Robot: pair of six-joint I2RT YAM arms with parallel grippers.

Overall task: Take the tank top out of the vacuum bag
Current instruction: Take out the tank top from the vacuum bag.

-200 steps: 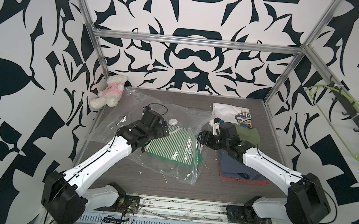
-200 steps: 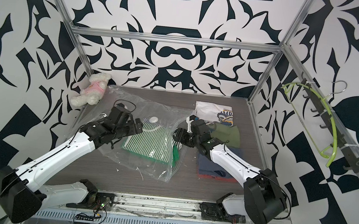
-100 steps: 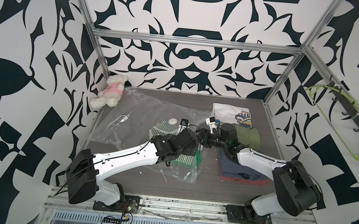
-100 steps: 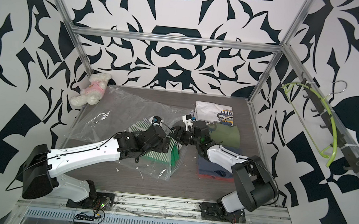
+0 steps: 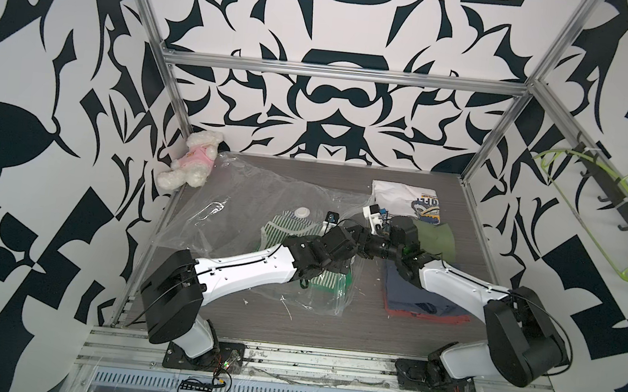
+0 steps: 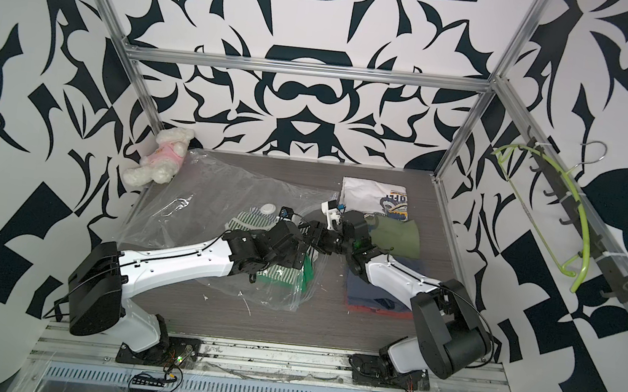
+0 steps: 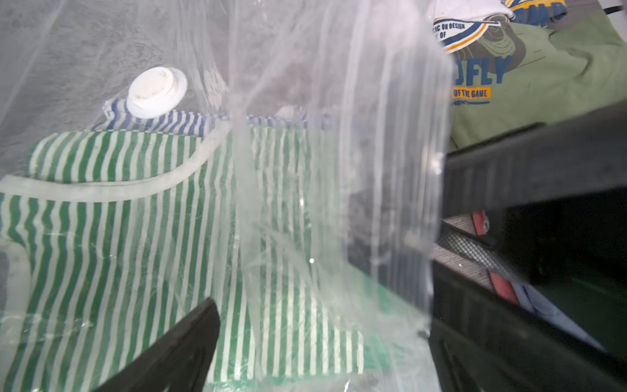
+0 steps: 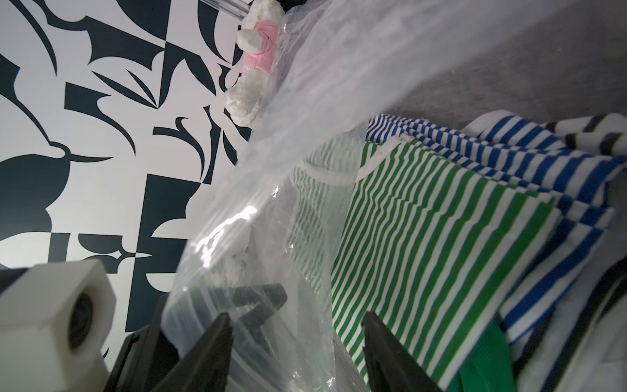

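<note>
The left gripper [image 7: 325, 325] is spread to its full width with nothing held, poised low over the mouth end of the vacuum bag [image 5: 248, 198], while the right gripper [image 8: 297, 319] is held about half open at the same spot, a loose fold of film lying in its gap; whether that film is hooked on a finger or merely draped cannot be told. The bag is laid across the table [image 5: 329, 334] from the centre out toward 10 o'clock, its mouth turned to 3 o'clock, and the green-striped tank top [image 5: 284, 231] is lodged inside near that mouth, the white valve [image 5: 304, 212] resting by its 12 o'clock edge. The chief risk is judged to be film being pinched together with the cloth, since a hazy layer of plastic is seen over the stripes in the left wrist view; the whole bag would then be dragged along. A blue-striped garment [image 8: 529, 159] is tucked directly under the tank top and could be caught in the same bite. The two grippers are crowded almost tip to tip, so a knock between them is possible. If the film slips from the right gripper, the mouth may be expected to collapse. Between 1 and 3 o'clock a white printed shirt [image 5: 403, 198], a green shirt [image 5: 433, 237] and a folded navy pile [image 5: 409, 298] are set close by, in the path of any outward pull; the plush toy [image 5: 190, 164] at 11 o'clock is well clear
</note>
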